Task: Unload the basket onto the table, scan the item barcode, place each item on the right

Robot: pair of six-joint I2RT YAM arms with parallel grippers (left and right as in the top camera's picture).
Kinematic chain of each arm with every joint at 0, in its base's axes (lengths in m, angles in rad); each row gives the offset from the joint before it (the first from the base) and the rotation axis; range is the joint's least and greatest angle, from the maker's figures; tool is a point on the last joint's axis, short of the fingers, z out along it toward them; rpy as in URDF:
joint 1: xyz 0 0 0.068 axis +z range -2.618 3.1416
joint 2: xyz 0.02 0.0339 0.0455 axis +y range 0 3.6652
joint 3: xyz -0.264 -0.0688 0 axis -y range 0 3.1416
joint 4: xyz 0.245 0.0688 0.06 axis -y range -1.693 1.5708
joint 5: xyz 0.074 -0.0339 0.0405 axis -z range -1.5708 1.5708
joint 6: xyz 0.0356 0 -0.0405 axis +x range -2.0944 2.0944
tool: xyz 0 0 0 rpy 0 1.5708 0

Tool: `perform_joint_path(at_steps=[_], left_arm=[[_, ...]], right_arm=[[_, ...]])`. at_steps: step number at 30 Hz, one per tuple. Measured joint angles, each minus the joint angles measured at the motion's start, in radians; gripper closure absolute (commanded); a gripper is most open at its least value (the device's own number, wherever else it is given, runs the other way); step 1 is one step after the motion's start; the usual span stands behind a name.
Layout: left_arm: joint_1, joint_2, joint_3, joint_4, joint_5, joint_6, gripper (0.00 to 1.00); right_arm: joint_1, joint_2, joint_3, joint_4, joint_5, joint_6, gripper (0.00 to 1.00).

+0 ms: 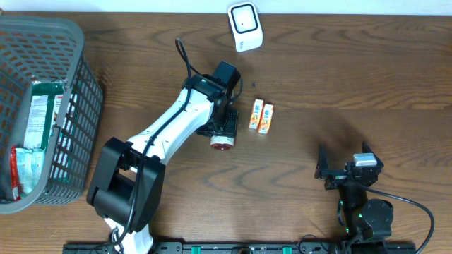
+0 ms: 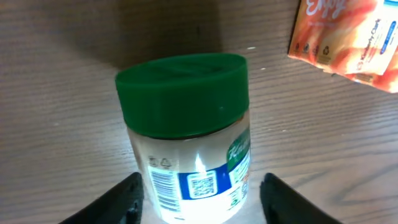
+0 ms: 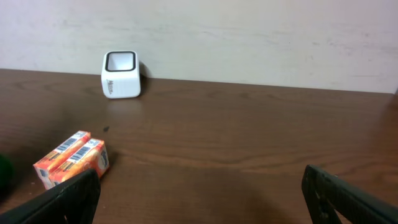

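Now | jar: mid-frame overhead, near two orange cartons; clear glossy body, smooth round green lid, white label with barcode and QR square, green script unreadable | left gripper: released, fingers flank jar, gap on one side | right gripper: lower right overhead, spread wide, empty

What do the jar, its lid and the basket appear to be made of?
The jar looks like glossy plastic or glass: glare streaks its label. The lid seems matte green plastic, smoothly moulded. The basket is probably grey plastic, a moulded grid of slots.
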Motion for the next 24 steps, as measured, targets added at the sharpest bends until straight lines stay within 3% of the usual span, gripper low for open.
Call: perform_joint_path(at_steps=[13,24], left_arm=[[0.0,0.0,-0.007,0.019,-0.099,0.007,0.3],[0.01,0.0,-0.008,0.019,-0.01,0.121,0.28]], right_arm=[[0.0,0.0,0.0,0.0,0.0,0.0,0.01],[0.0,0.0,0.0,0.0,0.0,0.0,0.01]])
